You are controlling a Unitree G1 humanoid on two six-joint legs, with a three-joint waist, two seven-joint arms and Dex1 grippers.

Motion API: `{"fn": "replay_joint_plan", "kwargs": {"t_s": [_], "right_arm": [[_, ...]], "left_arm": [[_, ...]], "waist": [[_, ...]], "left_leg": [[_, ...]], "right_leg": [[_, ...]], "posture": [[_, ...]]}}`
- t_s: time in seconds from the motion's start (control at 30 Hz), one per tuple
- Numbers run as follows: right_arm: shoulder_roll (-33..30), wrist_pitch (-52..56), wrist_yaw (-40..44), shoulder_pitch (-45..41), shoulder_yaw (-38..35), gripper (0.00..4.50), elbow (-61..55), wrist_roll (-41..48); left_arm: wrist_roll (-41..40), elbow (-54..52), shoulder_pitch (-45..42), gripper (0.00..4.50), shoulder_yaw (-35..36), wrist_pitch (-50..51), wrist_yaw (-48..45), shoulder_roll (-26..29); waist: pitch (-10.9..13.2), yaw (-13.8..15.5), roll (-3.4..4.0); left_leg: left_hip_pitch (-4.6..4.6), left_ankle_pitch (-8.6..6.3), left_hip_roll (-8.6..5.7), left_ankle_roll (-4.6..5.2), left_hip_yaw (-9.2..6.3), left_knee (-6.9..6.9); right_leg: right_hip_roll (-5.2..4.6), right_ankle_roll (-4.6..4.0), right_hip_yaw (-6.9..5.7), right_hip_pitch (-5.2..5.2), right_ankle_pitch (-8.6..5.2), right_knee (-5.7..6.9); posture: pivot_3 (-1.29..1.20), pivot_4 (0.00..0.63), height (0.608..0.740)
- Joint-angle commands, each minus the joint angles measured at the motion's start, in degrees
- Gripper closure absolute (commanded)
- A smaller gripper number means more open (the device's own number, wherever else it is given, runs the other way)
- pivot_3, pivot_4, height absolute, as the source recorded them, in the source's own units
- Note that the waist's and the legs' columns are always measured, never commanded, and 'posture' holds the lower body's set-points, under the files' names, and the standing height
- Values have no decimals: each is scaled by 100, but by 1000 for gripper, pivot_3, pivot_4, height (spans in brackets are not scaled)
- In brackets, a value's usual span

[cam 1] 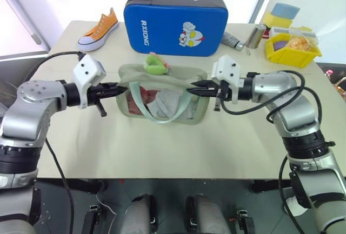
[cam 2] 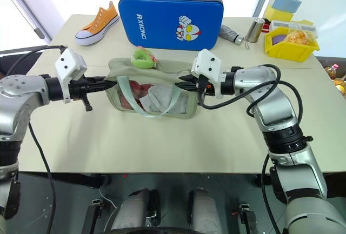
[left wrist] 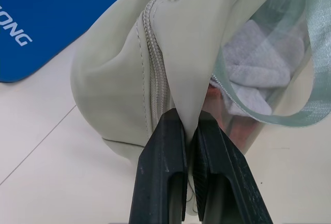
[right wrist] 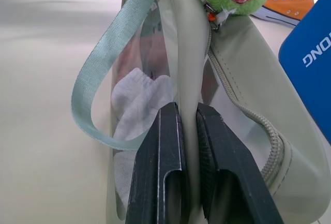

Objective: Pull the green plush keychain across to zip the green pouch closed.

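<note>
Pouch corners are both gripped, and the zipping itself has not begun, as far as the pictures show. The green pouch (cam 1: 162, 96) stands on the table (cam 1: 162, 147) between the two arms, its clear front window toward the near edge and its pale strap handle (cam 1: 157, 112) hanging in a loop over that window.

The left gripper (cam 1: 120, 88) reaches in level from the left and has its two black fingers (left wrist: 160, 172) pressed together on a fold of the pouch's fabric at the left end, just beside the zipper teeth. The right gripper (cam 1: 193, 87) comes in from the right and is likewise clamped on the fabric edge at the pouch's right end. Held this way, the top of the pouch is stretched between them.

The green plush keychain (cam 1: 155, 64) sits on the top edge of the pouch, a little left of the middle, toward the far side. In the right wrist view it hangs from the zipper (right wrist: 248, 115) by a small metal link, with a length of zipper running from it toward the right end. Neither gripper touches it.

What is left, in my judgement, is nearly the whole task: one gripper must let go of its corner, take the keychain and draw it along the zipper while the other keeps the pouch steady. How much of the zipper is already closed cannot be told from these views.

Beyond the pouch lie a blue cartoon-printed case (cam 1: 175, 24) and an orange sneaker (cam 1: 99, 28), with a yellow bin (cam 1: 292, 50) at the far right.
</note>
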Motion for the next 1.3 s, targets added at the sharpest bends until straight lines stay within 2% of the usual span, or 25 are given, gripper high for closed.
{"fn": "replay_joint_plan", "kwargs": {"t_s": [0.03,0.17,0.33,0.47,0.67,0.97,1.03,1.1,1.2,1.3], "right_arm": [[-86,82,63,-141,-124,3268,-164,97],[-307,156,230,-462,-237,1297,-18,98],[-130,623,181,-1190,-397,1297,158,435],[499,693,-183,-1589,-333,1297,379,520],[1152,231,-325,-1779,67,1297,1019,166],[1499,-79,-302,-1875,333,1297,1476,-123],[1536,-108,-299,-1894,315,1834,1536,-145],[1560,-117,-303,-1915,287,2614,1582,-147],[1564,-115,-299,-1943,246,4343,1614,-136],[1453,-53,-286,-1965,164,4458,1514,-111]], "left_arm": [[30,-58,-153,4500,29,-130,-71,71],[6,-119,-123,4500,27,-113,-134,89],[4,-165,-113,4500,42,-92,-159,98],[3,-143,-157,4500,47,-88,-138,80],[20,-125,-192,4500,26,-94,-133,69],[20,-163,-198,4500,24,-69,-93,56],[13,-186,-179,4500,32,-58,-81,56],[11,-199,-165,4500,39,-53,-65,51],[11,-205,-167,4500,38,-50,-45,36],[15,-207,-176,4500,24,-52,-27,13]], "waist": [[0,0,0],[0,0,1],[1,-7,1],[0,-11,1],[0,1,1],[0,-11,1],[0,-11,1],[0,-13,1],[0,-14,1],[0,-9,1]], "left_leg": [[0,0,0,0,0,0],[0,0,-1,0,1,0],[0,0,0,0,1,-1],[0,0,1,0,1,-1],[-4,0,-3,0,2,-1],[-4,0,-3,0,1,-1],[-4,0,-3,0,1,-1],[-4,0,-3,0,1,-1],[-4,0,-3,0,0,-1],[-4,0,-3,0,0,-1]], "right_leg": [[0,0,0,0,0,0],[0,0,0,0,0,0],[-1,0,0,-2,0,1],[-1,0,0,-2,0,1],[-4,0,-1,-2,0,1],[-4,0,-2,-3,0,2],[-4,0,-2,-3,0,2],[-5,0,-2,-3,0,2],[-4,0,-2,-3,0,2],[-4,0,-2,-3,0,2]], "posture": [[0,150,740],[0,150,740],[0,150,740],[0,150,740],[0,150,740],[0,150,740],[0,150,740],[0,150,740],[0,150,740],[0,150,740]]}}
